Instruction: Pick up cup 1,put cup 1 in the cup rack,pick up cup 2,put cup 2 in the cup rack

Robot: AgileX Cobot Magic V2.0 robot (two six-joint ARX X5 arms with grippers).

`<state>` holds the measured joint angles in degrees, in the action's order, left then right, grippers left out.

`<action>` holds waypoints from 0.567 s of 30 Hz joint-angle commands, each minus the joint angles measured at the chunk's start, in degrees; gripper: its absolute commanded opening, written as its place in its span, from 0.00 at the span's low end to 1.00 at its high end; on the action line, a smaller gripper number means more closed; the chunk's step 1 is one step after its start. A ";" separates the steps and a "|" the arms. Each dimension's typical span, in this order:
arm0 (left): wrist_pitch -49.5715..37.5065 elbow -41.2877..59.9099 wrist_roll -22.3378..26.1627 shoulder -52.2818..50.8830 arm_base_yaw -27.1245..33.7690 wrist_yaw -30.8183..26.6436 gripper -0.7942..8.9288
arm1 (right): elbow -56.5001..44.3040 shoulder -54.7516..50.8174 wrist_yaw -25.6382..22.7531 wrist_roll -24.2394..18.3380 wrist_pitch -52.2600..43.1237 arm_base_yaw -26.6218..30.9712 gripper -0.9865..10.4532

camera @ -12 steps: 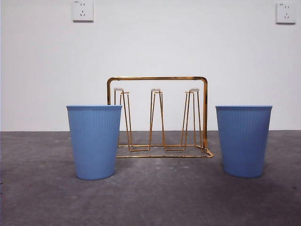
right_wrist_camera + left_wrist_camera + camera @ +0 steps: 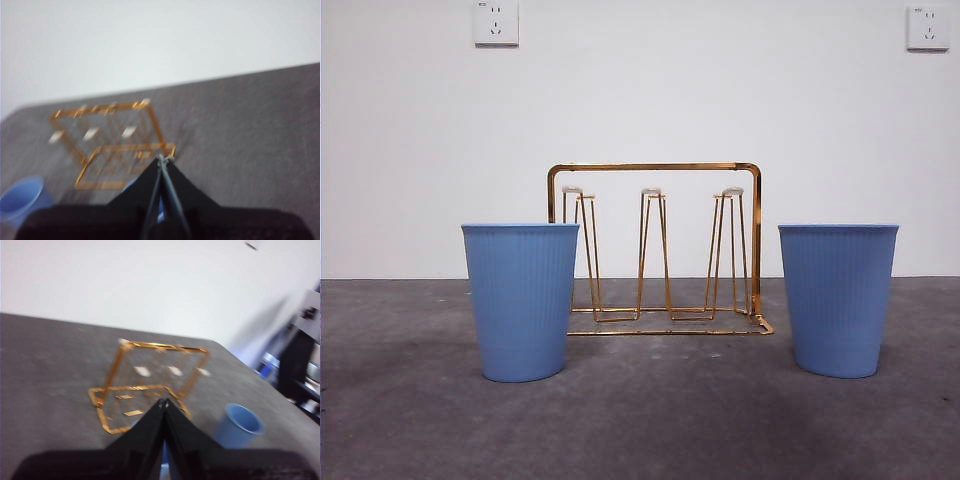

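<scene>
Ribbed blue cups (image 2: 521, 300) (image 2: 837, 298) flank the gold wire cup rack (image 2: 655, 245); both hands (image 2: 164, 402) (image 2: 160, 160) closed, empty.

Looks like a lab or test room I'm working in, not a home. Bare white wall (image 2: 720, 100) with two power sockets, one (image 2: 496, 22) up left, another (image 2: 928, 27) up right. Plain dark grey tabletop (image 2: 640, 420). Off to the side of my left wrist view, blurry dark equipment racks (image 2: 305, 360), details unreadable.
</scene>
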<state>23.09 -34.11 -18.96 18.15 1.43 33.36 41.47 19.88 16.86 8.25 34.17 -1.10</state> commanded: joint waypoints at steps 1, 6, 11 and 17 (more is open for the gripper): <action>4.81 -5.09 2.43 2.82 0.13 2.78 0.08 | 7.34 4.04 2.36 -7.96 8.74 0.00 0.08; 16.33 -15.47 8.11 8.59 -0.09 6.45 0.08 | 18.99 11.43 4.76 -13.66 23.02 0.00 0.08; 27.30 -24.33 14.14 13.62 -1.88 7.17 0.08 | 27.45 16.79 5.09 -14.95 32.37 -0.07 0.08; 36.61 -30.49 18.75 18.32 -6.03 7.15 0.08 | 34.29 20.74 6.78 -14.97 38.80 -0.07 0.08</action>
<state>58.98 -64.34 -3.03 36.16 -4.19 40.12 75.13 40.40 23.40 -6.04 72.73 -1.10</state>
